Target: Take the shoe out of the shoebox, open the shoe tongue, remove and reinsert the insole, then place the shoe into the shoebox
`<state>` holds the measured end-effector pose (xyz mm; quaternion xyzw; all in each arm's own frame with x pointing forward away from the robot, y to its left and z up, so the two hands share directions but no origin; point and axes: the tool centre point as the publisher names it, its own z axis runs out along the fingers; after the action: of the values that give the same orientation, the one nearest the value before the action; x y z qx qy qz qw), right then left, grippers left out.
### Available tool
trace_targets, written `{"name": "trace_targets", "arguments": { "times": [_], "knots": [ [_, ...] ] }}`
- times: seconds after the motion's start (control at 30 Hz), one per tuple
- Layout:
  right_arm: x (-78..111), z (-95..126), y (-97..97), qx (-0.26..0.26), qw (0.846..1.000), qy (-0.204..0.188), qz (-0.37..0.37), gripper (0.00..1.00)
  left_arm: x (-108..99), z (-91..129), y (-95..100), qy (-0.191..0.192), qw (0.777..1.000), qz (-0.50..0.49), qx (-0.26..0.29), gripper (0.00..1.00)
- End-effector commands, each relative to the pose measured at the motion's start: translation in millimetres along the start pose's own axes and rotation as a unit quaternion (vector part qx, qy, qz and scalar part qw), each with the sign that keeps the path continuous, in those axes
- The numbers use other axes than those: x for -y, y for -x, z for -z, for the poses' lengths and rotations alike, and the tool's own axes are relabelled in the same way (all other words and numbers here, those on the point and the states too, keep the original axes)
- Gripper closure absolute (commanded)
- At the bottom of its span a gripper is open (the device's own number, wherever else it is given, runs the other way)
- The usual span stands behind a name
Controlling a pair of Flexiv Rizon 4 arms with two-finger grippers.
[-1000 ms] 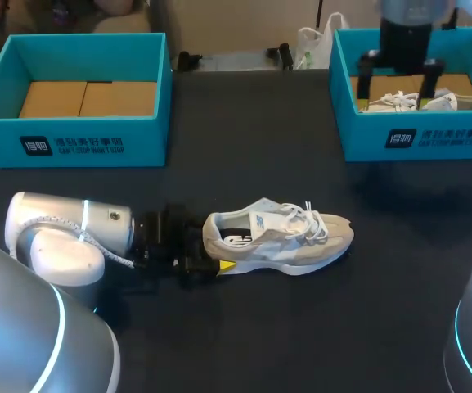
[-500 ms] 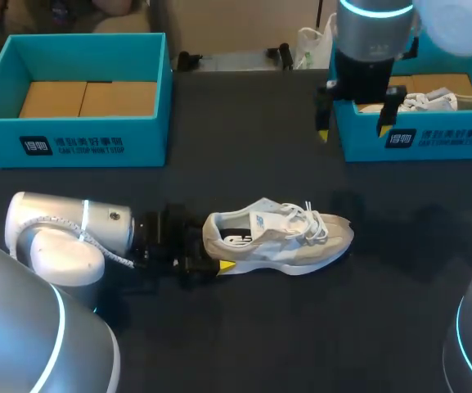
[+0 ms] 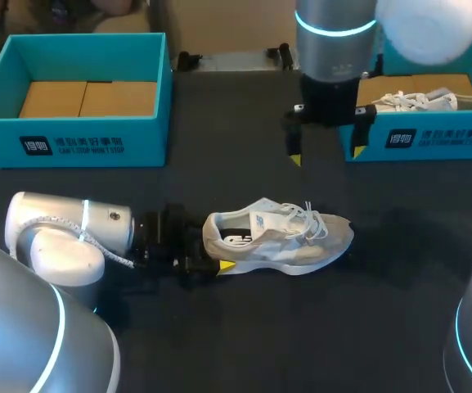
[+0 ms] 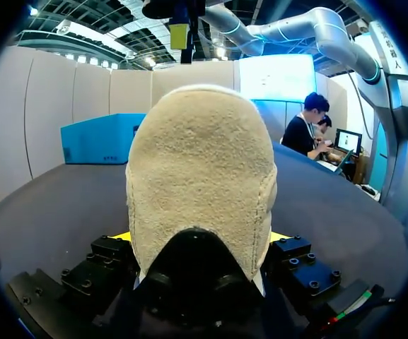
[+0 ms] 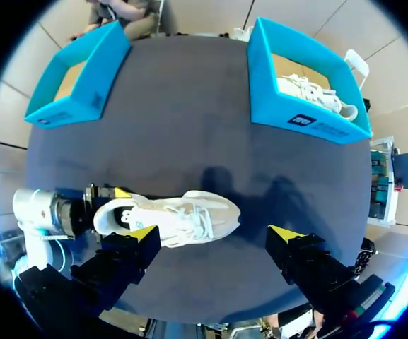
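The sneaker [image 3: 280, 237] stands on its sole at centre frame in the head view, out of the shoebox [image 3: 420, 139] at upper right. Our left gripper [image 3: 211, 252] clamps its heel [image 3: 209, 233]. Our right gripper [image 3: 325, 154] hangs spread and empty at upper middle. We judge tongue-opening comes next, so the right gripper must descend onto the laces [image 3: 305, 217]. Only the left wrist view shows the heel wedged between both fingers.

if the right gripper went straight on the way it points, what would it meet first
Probably the bare table just beside the shoe; the open right gripper points down at it. Depth is unclear: it might clip the toe.
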<state>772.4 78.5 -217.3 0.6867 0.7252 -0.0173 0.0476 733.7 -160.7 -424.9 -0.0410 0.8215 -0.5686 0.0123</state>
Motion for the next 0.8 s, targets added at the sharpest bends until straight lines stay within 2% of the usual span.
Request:
{"name": "trace_targets", "arguments": {
  "times": [0.03,0.8],
  "knots": [
    [-3.2,0.3,-4.2,0.005,1.0,-0.004,0.0,0.0,-0.5,-1.6,2.5,0.003,1.0,0.0,0.0,1.0],
    [-0.7,1.4,-6.2,0.007,1.0,0.002,-0.005,0.0,-0.5,-1.6,2.5,0.003,1.0,0.0,0.0,1.0]
  ]
}}
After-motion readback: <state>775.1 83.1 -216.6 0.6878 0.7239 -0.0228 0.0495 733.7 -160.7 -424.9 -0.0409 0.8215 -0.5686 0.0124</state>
